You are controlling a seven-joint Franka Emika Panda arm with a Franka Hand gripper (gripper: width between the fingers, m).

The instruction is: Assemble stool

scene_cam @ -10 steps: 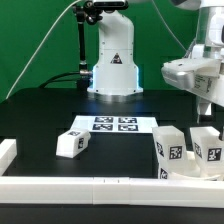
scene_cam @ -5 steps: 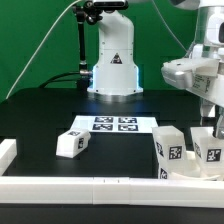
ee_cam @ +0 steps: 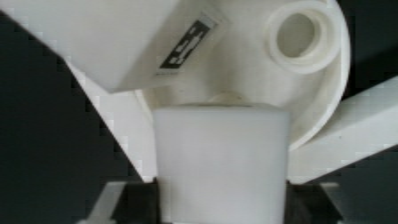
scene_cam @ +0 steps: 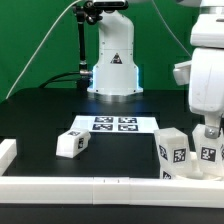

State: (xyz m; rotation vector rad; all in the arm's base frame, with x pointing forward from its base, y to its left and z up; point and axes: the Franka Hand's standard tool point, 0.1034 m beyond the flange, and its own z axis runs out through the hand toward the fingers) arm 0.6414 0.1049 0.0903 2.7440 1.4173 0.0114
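Observation:
The stool's round white seat (ee_cam: pixel 267 70) lies at the exterior view's right, with tagged white legs (scene_cam: pixel 172 150) standing on it. My gripper (scene_cam: pixel 212 130) is down on the rightmost leg (scene_cam: pixel 209 152). In the wrist view the gripper (ee_cam: pixel 222 195) has its fingers (ee_cam: pixel 128 200) at both sides of this plain white leg (ee_cam: pixel 222 150), closing on it. Another leg with a tag (ee_cam: pixel 151 45) lies across the seat beyond it. One loose tagged leg (scene_cam: pixel 70 143) lies on the black table at the exterior view's left.
The marker board (scene_cam: pixel 113 124) lies flat at the table's middle. A long white rail (scene_cam: pixel 90 186) runs along the front edge and a short one (scene_cam: pixel 6 152) stands at the left. The arm's base (scene_cam: pixel 113 60) stands behind.
My gripper has turned in place at the rightmost leg. The seat and the legs standing on it have turned slightly; the loose leg has not moved.

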